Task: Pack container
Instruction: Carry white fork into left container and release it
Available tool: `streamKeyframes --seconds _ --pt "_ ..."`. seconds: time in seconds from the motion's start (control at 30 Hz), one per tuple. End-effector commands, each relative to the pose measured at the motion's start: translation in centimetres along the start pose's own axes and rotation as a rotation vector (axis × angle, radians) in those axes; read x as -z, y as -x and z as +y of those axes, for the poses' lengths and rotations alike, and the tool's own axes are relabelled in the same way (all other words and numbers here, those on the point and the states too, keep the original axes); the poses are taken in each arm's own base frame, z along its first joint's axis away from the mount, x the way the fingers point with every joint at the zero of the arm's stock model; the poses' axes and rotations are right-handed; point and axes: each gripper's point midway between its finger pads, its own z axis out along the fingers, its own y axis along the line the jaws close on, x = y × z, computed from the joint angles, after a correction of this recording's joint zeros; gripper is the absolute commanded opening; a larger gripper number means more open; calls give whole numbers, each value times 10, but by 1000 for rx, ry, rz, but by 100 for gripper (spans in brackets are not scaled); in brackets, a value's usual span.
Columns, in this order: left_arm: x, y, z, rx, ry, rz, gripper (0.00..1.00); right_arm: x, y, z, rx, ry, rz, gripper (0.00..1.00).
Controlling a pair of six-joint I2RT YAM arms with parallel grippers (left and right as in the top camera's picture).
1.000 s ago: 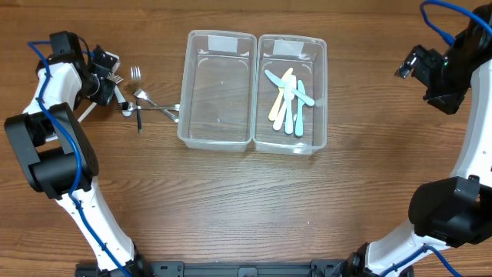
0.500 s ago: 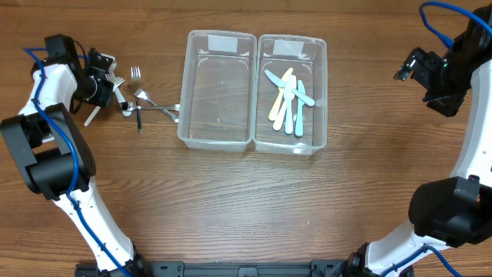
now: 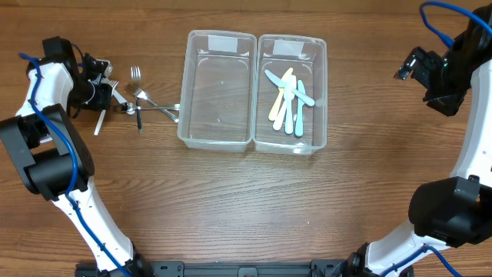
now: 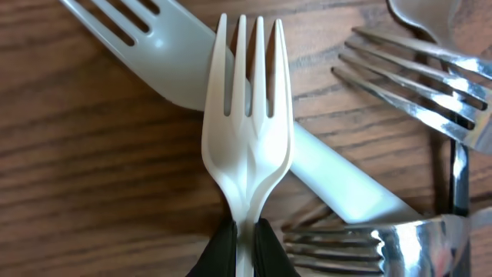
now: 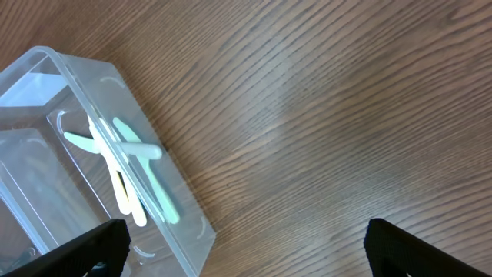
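Spanning every view, one wooden counter [image 3: 246, 200] carries two clear containers [image 3: 183, 92] side by side; the right-hand one holds about five pastel plastic knives [image 3: 288, 100], overlapping so the count is unsure. The right fingers [image 5: 92, 246] are spread wide over bare wood, gripping nothing. The left fingers [image 4: 221, 250] are pinched on the neck of one white plastic fork [image 4: 247, 146], which lies across a second white fork [image 4: 323, 169] beside at least two metal forks [image 4: 415, 73], left of the containers
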Motion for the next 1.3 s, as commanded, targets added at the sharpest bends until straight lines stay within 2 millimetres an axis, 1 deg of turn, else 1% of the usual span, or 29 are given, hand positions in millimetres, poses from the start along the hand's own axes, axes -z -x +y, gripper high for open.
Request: streamKeyframes --seconds 0.0,0.03,0.07,0.1,0.13,0.17,0.2,0.23,0.3,0.37,0.4,0.43,0.47,0.53,0.57,0.63,0.67,0.7,0.73,0.77,0.87,0.97,1.03,1.07,1.1,1.13,1.17,1.2,1.27 --pt "47 34 0 21 47 -93 4 4 1 4 0 12 -15 100" --pt "67 45 0 18 64 -128 4 4 1 4 0 13 -15 100" --pt "82 52 -2 15 75 -152 4 4 1 4 0 13 -15 100" --pt "109 63 -5 11 91 -195 4 4 1 4 0 13 -15 100" --pt "131 71 -9 11 102 -231 4 4 1 4 0 13 -15 100" --pt "155 79 -15 20 109 -272 4 4 1 4 0 13 -15 100" --pt "171 84 -21 32 112 -302 4 4 1 4 0 13 -15 100" --pt "198 93 -31 56 116 -358 4 4 1 4 0 13 -15 100" --pt "235 104 -57 64 103 -439 4 4 1 4 0 13 -16 100" --pt "258 113 -91 36 79 -497 4 4 2 5 1 14 -20 100" --pt "266 115 -113 13 60 -515 4 4 3 5 2 15 -23 100" --pt "270 118 -142 -11 28 -527 4 4 3 5 2 16 -26 100" --pt "270 120 -157 -18 8 -527 4 4 4 5 2 16 -27 100" --pt "262 122 -200 -43 -52 -512 4 4 5 6 3 17 -31 100" --pt "254 122 -225 -64 -82 -493 4 4 5 6 4 18 -33 100" --pt "234 120 -263 -105 -112 -448 4 4 5 6 4 18 -33 100" --pt "223 119 -277 -110 -114 -423 4 4 5 6 4 18 -33 100" --pt "206 118 -291 -97 -100 -389 4 4 5 6 4 18 -33 100" --pt "196 117 -298 -86 -86 -370 4 4 5 6 4 18 -33 100" --pt "179 116 -305 -63 -57 -342 4 4 5 6 4 18 -33 100" --pt "143 113 -317 -18 -10 -280 4 4 5 6 4 18 -33 100" --pt "113 108 -323 3 -6 -221 5 4 5 6 4 19 -34 100" --pt "94 101 -325 2 -13 -167 24 4 6 6 5 20 -38 100" --pt "90 99 -325 2 -19 -150 27 4 7 6 5 20 -40 100" --pt "85 96 -324 3 -19 -130 27 4 7 6 5 21 -41 100" --pt "85 94 -320 6 -12 -123 25 4 8 7 6 21 -43 100" --pt "87 94 -316 10 -2 -122 10 4 8 7 6 22 -44 100" --pt "93 96 -311 17 6 -130 4 4 8 7 6 22 -44 100" --pt "117 104 -300 38 10 -174 4 4 8 7 6 22 -45 100"
